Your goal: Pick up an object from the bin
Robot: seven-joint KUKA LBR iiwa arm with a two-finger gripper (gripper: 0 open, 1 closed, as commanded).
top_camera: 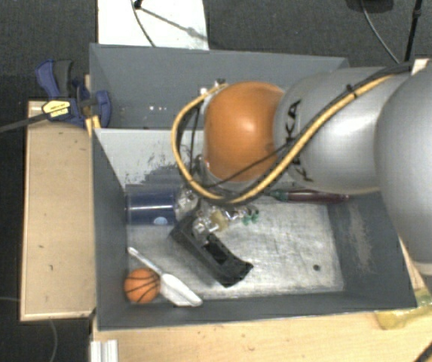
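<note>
Black wedge-shaped block (pixel 221 262) is the one to watch here. It lies flat on the bin (pixel 300 241) floor, angled, with its upper end tucked right under the gripper (pixel 206 227) and the rest running down and to the right from it.

Arm pose: the big grey KUKA arm (pixel 366 127) comes in from the right and crosses the upper part of the bin. The round orange wrist cover (pixel 242 134) sits at the end of it, and the gripper points down from there toward the floor. A yellow-and-black cable (pixel 176 138) loops round the left side of the cover. The gripper hangs just over the block's upper end, maybe touching it, hard to say. Honestly can't tell if it's open or closed, the metal bits all bunch together from this angle.

Other stuff around it:
- a dark blue cylinder (pixel 149 204) on its side, just left of the gripper
- a small orange basketball (pixel 142 286) down and to the left, well apart from it
- a white plastic utensil (pixel 168 280) between the ball and the block, touching the ball
- a dark red pen-like stick (pixel 315 197) to the right, partly under the arm
</note>
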